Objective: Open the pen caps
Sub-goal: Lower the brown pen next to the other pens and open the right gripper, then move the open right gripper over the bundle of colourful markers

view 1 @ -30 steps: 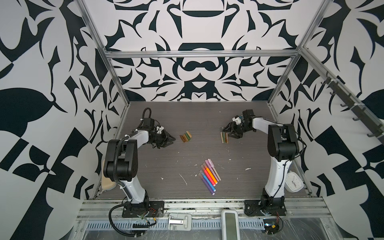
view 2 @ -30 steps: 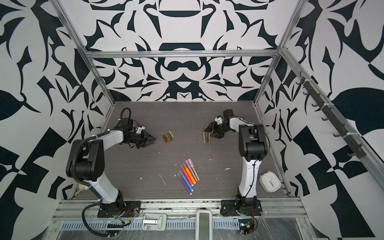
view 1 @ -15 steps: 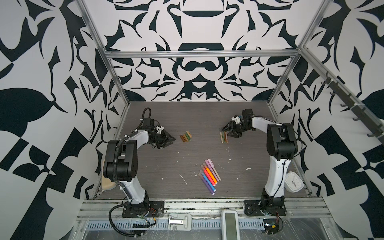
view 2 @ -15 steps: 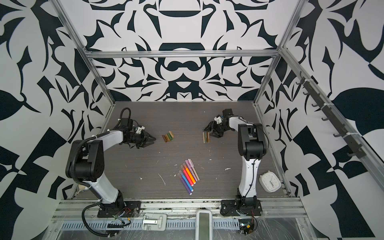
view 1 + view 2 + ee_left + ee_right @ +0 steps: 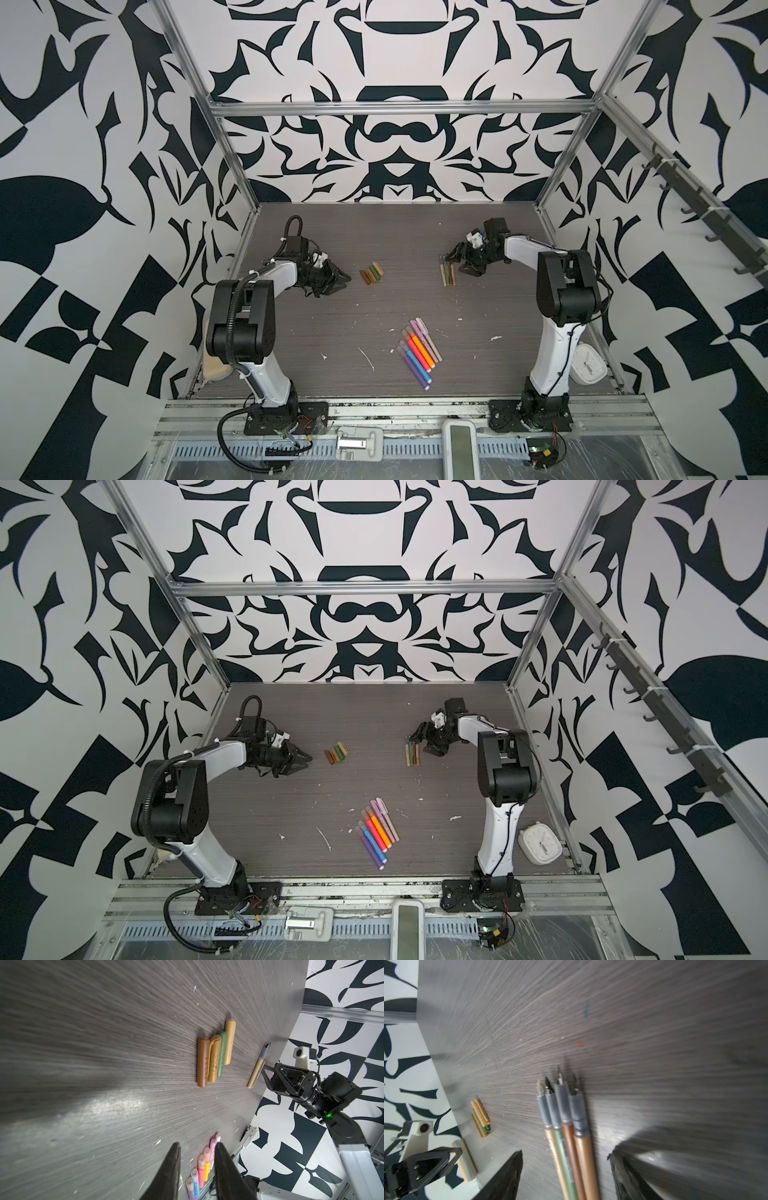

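Several loose pen caps (image 5: 372, 273) (image 5: 336, 753) in brown, tan and green lie side by side on the dark table, also seen in the left wrist view (image 5: 214, 1057). My left gripper (image 5: 345, 283) (image 5: 197, 1147) rests just left of them, open and empty. Several uncapped pens (image 5: 447, 274) (image 5: 566, 1126) with grey grips and bare tips lie together on the right. My right gripper (image 5: 457, 264) (image 5: 564, 1155) hovers over their tip ends, open, its fingers wide on either side of them. Several capped coloured pens (image 5: 419, 351) (image 5: 378, 833) lie in a row nearer the front.
A white clock (image 5: 588, 365) sits at the front right beside the right arm's base. A beige case (image 5: 214, 363) lies at the table's left edge behind the left arm. Small white flecks (image 5: 368, 359) dot the table.
My right gripper's jaws have spread wider over the uncapped pens. The left arm and the caps have not moved.
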